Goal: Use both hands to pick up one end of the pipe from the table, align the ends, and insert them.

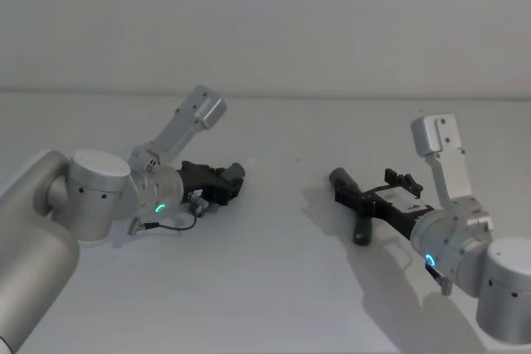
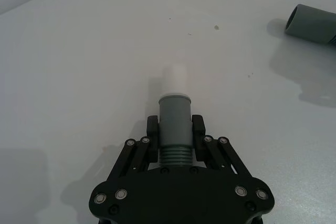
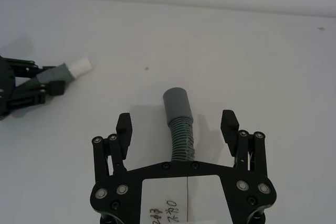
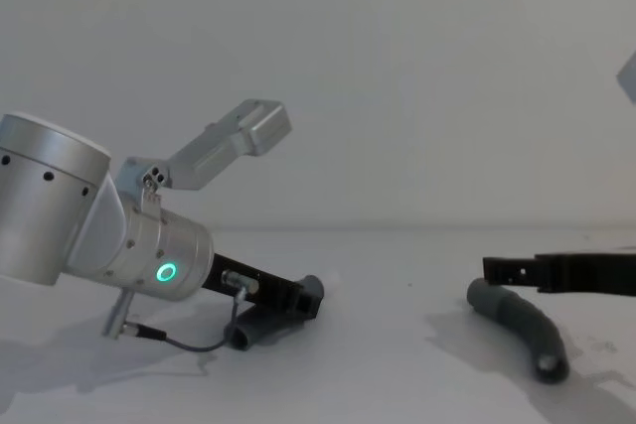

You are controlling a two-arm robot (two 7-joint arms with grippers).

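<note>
My left gripper (image 2: 175, 132) is clamped on the spigot piece (image 2: 175, 111), its white tip (image 2: 175, 80) pointing out, low over the table (image 1: 274, 279). My right gripper (image 3: 177, 124) stands wide open, fingers either side of the collar piece (image 3: 177, 103) lying on the table

The left claw (image 2: 175, 129) clamps the white-tipped spigot piece (image 2: 174, 109); the socket piece (image 3: 177, 109) lies on the table (image 3: 262, 51) between the right claw (image 3: 177, 124)'s parted jaws.

Spigot pipe piece (image 2: 174, 116) showing mid-grey with a whitish tip (image 2: 174, 77), socket pipe piece (image 3: 176, 103) showing grey with ribbed banding, left gripper (image 2: 175, 124) and right gripper (image 3: 176, 125) showing black with silver screw heads (image 2: 121, 193), ring light (image 1: 159, 207) glowing green on a silver wrist (image 1: 166, 181), table (image 1: 274, 288) looking plain white-grey.
</note>
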